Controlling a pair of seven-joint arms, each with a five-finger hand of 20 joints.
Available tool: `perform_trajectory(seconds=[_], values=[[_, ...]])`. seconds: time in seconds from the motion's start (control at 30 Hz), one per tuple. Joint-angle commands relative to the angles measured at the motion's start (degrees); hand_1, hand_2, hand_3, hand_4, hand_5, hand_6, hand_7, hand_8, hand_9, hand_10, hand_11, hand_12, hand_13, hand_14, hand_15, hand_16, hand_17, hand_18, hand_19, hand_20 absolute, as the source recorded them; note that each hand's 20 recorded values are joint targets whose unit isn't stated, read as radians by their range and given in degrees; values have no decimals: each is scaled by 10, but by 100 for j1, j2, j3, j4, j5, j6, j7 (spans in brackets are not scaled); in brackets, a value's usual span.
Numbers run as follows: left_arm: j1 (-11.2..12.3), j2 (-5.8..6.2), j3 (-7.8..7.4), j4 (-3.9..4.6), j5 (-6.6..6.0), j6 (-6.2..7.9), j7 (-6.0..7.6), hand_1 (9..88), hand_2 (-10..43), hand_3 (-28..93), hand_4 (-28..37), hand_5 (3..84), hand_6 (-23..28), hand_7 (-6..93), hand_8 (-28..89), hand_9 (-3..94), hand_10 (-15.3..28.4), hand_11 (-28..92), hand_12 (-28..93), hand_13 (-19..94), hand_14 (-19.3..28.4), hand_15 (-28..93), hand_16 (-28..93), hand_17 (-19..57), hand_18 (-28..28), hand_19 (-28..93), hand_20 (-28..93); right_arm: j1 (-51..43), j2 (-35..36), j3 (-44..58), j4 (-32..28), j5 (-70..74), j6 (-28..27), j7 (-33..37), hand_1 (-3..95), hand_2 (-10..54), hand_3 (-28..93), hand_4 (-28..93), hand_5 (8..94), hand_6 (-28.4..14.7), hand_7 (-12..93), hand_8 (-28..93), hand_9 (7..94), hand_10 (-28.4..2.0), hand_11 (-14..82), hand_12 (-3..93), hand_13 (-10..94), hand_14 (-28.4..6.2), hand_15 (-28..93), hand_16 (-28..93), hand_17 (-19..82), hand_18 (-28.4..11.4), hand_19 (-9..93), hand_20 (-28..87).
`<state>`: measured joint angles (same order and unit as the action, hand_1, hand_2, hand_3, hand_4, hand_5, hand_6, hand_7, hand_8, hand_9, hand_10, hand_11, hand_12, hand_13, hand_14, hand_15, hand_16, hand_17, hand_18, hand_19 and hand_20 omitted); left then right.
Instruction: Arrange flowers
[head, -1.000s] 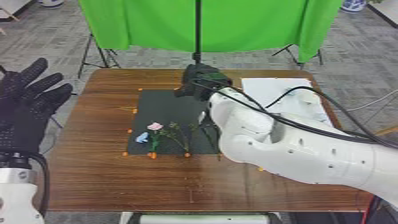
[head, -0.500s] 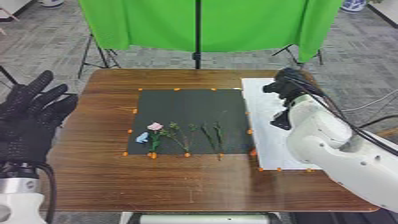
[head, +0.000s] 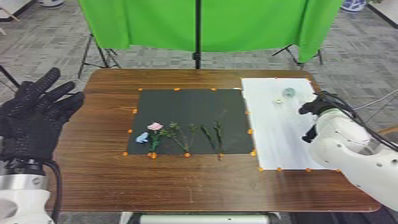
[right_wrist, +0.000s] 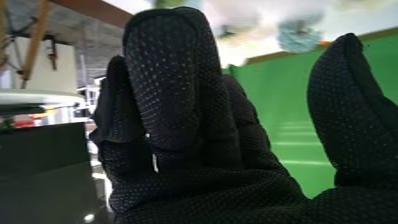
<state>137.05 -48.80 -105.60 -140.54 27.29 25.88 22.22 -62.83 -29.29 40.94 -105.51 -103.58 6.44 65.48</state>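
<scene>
My right hand (head: 325, 106) is over the right edge of the white sheet in the head view, open and holding nothing. In the right wrist view the same hand (right_wrist: 204, 165) has extended fingers, with the thumb apart. A pale blue-green flower (head: 289, 92) and a small whitish flower (head: 278, 101) lie on the sheet's far part, left of that hand. On the dark mat are a pink flower (head: 155, 126), a blue flower (head: 142, 137) and several green stems (head: 218, 135). My left hand (head: 34, 122) hovers left of the table, its fingers spread.
The dark mat (head: 182, 107) lies at the middle of the brown table (head: 204, 190), with the white sheet (head: 282, 145) beside it on the right. Orange markers line both. A green cloth (head: 151, 25) hangs on a stand beyond the table's far edge.
My right hand has moved from the mat's far edge rightward across the white sheet to its right side, uncovering the mat and the two flowers on the sheet. The left hand has shifted slightly.
</scene>
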Motion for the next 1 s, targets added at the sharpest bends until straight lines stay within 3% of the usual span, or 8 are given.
perform_trajectory(seconds=[0.03,0.2,0.3,0.53,0.67,0.8,1.0], values=[[6,-11,67,59,-28,-64,-68,206,122,750,-283,343,101,132,-91,288,205,292,95,243,284,602,-136,-56,260,750,-7,50,170,-50,412,227,-162,198,307,-47,727,-258,412,-76,83,-92,765,-177,230,141,794,-94,576,141,409,-246,932,160],[-58,-27,87,68,-24,-57,-102,206,123,750,-283,344,101,133,-91,289,205,294,95,242,284,602,-136,-56,259,750,-9,80,131,-88,601,313,-361,91,322,-55,729,-256,408,-64,87,-94,764,-174,226,139,806,-92,547,130,419,-234,932,112],[-11,-25,99,67,-49,-59,-50,207,123,750,-283,344,101,134,-92,289,205,295,95,242,284,602,-136,-56,259,751,-10,137,151,-220,595,330,-342,-51,333,-59,734,-260,421,-37,104,-98,758,-171,219,139,808,-92,522,132,417,-227,932,79],[6,-115,76,90,-2,-156,-212,206,122,751,-283,344,101,133,-92,289,205,296,94,242,284,601,-137,-58,259,750,-13,498,49,-797,690,206,-219,-264,352,-72,748,-275,473,-1,131,-116,727,-155,200,138,781,-93,509,138,400,-214,932,26],[18,-117,103,107,-29,-132,-167,205,122,752,-283,345,101,133,-91,289,205,295,94,238,284,598,-137,-63,259,740,-18,757,17,-1207,749,56,95,-327,375,-85,752,-280,532,13,145,-127,730,-141,185,134,783,-87,500,137,402,-206,932,13],[-23,-147,114,115,-24,-131,-212,206,122,751,-283,345,102,133,-91,288,204,293,94,238,284,598,-136,-64,259,735,-19,910,18,-1548,825,-219,421,-363,411,-93,751,-282,619,22,154,-131,763,-108,176,134,807,-70,478,147,416,-193,932,18],[-11,-172,111,131,-36,-145,-228,206,122,750,-283,346,102,132,-91,288,204,293,95,238,284,599,-135,-66,258,733,-17,946,60,-1786,839,-478,727,-358,480,-95,691,-283,745,23,166,-29,825,-86,160,158,838,-56,456,171,432,-181,932,43]])
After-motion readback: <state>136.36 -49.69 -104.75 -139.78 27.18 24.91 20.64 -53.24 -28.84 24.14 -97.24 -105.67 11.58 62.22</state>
